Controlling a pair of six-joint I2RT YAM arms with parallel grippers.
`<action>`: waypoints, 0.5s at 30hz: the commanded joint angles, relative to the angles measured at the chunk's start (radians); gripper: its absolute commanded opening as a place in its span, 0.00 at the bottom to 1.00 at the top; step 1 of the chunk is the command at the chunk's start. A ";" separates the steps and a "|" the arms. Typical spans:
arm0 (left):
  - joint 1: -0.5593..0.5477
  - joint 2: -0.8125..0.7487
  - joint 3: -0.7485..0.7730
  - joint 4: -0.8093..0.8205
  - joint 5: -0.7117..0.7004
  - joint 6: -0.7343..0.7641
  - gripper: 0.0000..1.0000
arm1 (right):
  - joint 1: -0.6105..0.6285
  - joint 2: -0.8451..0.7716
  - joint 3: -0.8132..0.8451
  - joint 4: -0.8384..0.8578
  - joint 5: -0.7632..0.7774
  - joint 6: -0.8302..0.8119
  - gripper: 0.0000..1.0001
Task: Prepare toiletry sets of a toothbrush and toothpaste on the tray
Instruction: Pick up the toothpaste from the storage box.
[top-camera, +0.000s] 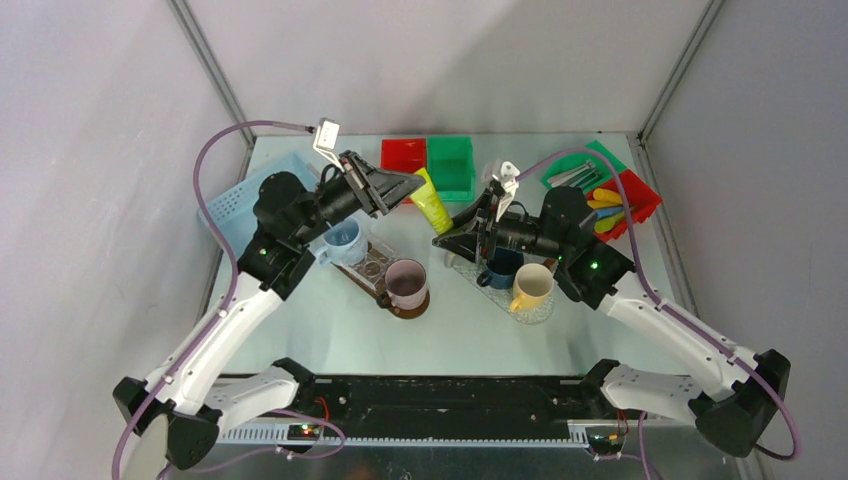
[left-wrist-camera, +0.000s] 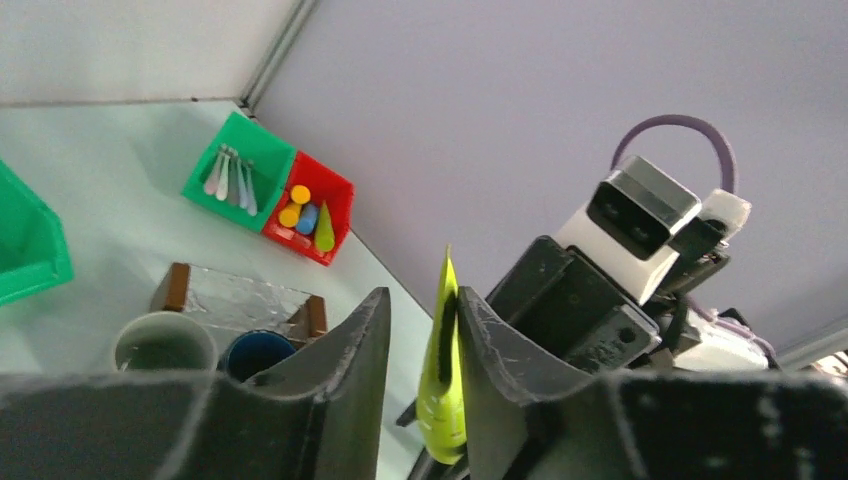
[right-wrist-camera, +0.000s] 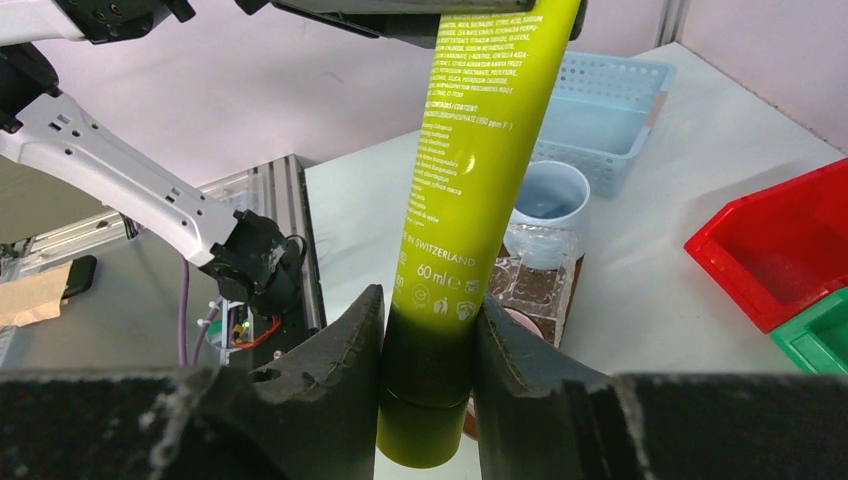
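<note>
Now both arms meet in mid-air over the tabletop (top-camera: 330, 330), the lime green toothpaste tube (right-wrist-camera: 470, 180) slanting between them just in front of the red bin (top-camera: 402, 153) and green bin (top-camera: 451, 165) at the far edge. The right pincer (right-wrist-camera: 428, 300) is clenched on the tube's dark cap end, fingers pressed to both sides. The left pincer (left-wrist-camera: 425, 300) straddles the flat crimped end, one finger against it and a gap at the other, so I cannot tell whether it truly grips.

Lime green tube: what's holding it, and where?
Right gripper clamps the lime green tube by its cap; left gripper brackets its crimped tail, grip unclear.
</note>
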 joint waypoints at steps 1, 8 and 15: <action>-0.011 -0.007 0.015 0.052 0.033 -0.016 0.27 | 0.006 -0.012 0.010 0.069 -0.016 -0.022 0.10; -0.012 -0.030 0.022 0.014 0.016 0.016 0.00 | 0.006 -0.013 0.010 0.051 0.017 -0.040 0.25; -0.012 -0.115 0.072 -0.195 -0.177 0.207 0.00 | 0.007 -0.049 0.010 -0.021 0.142 -0.080 0.86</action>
